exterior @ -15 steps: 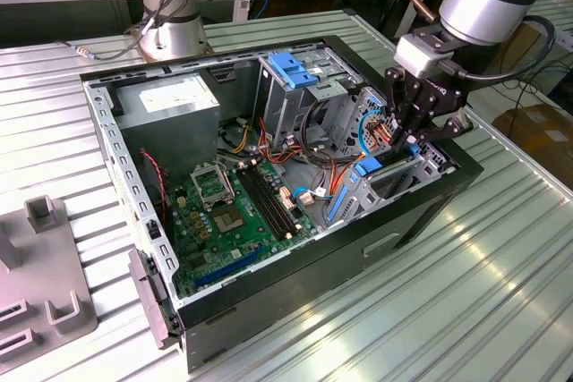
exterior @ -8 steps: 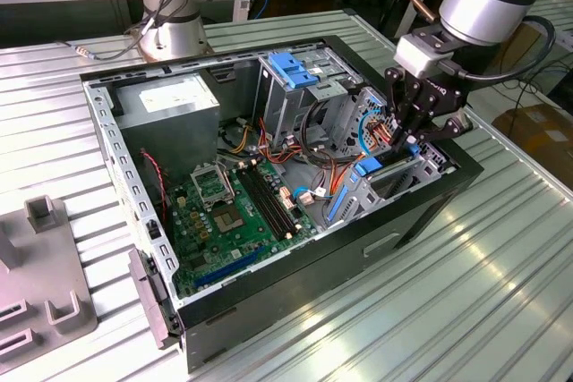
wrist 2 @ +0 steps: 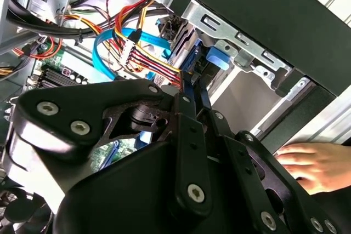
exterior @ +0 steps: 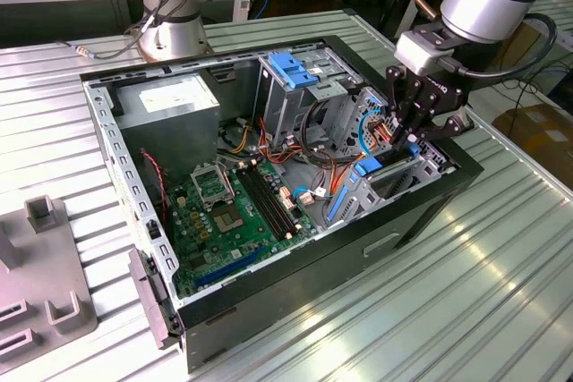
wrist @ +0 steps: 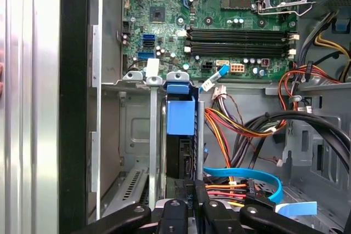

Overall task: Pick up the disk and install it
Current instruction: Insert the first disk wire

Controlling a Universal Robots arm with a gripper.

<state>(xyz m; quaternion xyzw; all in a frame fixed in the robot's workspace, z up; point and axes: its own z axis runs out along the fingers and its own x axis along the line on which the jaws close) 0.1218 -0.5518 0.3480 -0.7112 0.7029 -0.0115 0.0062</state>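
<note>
An open computer case (exterior: 269, 248) lies on its side on a ribbed metal table (exterior: 430, 310), its motherboard (exterior: 233, 212) exposed, a power supply (exterior: 170, 105) at the far corner and a tall metal drive cage (exterior: 300, 87) topped by a blue bracket. The arm reaches down into the case corner on the exterior view's right, where the gripper (exterior: 414, 131) stands over a drive bay (wrist: 137, 135) beside a bundle of orange, red and blue cables (wrist: 236, 130). The disk (wrist: 180, 135) stands on edge in that bay between metal dividers, its blue carrier tab uppermost in the first wrist view, the dark body running down to the fingers (wrist: 189, 193). The jaws stand close together at the disk's near edge and appear to pinch it, though the contact itself is partly hidden by the gripper body. A person's hand (wrist 2: 312, 165) rests on the table just outside the case wall (well apart from the bay). Judgement: the pick-up is done and the installation step is in hand, the disk being partly seated. The next move calls for opening the jaws to release the disk.
</note>
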